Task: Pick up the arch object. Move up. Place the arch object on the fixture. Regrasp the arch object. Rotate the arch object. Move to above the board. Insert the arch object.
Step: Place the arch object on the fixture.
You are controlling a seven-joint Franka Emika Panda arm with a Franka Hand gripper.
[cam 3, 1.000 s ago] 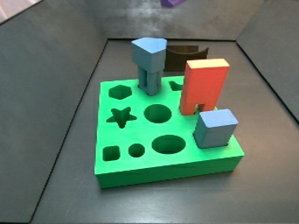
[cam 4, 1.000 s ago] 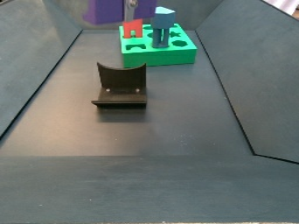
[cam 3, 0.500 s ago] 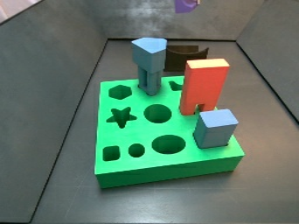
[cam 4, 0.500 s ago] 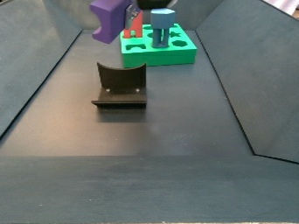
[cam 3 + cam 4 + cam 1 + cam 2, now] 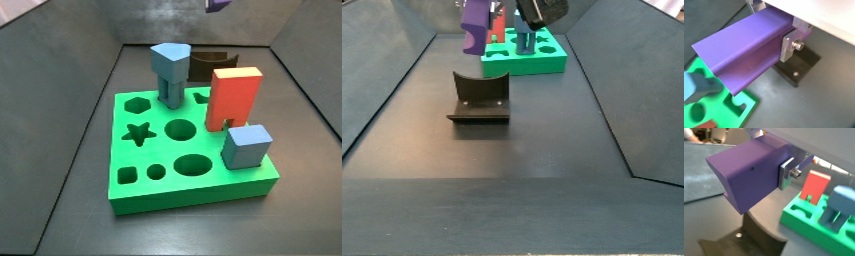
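Since half a second ago the arch object (image 5: 474, 24) has swung round: in a side view it was a squat purple lump up by the far wall, and now I see it hanging longer top to bottom, in the air above the floor between the fixture (image 5: 478, 99) and the board (image 5: 523, 60). In the side view that looks down on the board, only a purple corner (image 5: 218, 4) pokes in at the top edge, much as before.

In both wrist views the arch object (image 5: 747, 47) takes up about a quarter of the picture, a broad purple face with a stepped notch along one edge, carried clear of everything below. The gripper (image 5: 769, 165) is clenched on it: I can see one silver finger (image 5: 787, 172) pressed flat against its side, with a screw head showing, and again in a wrist view (image 5: 791, 43). The opposite finger is hidden behind the piece.

Beneath it, in a wrist view, the fixture (image 5: 799, 69) sits dark on the grey floor, just beside the board's green corner (image 5: 728, 102). The board (image 5: 194, 180) carries a grey-blue pentagon post (image 5: 170, 72), a red block (image 5: 233, 97) and a small blue block (image 5: 247, 146), all upright in their holes. The star, circle and oval holes in front stand open.
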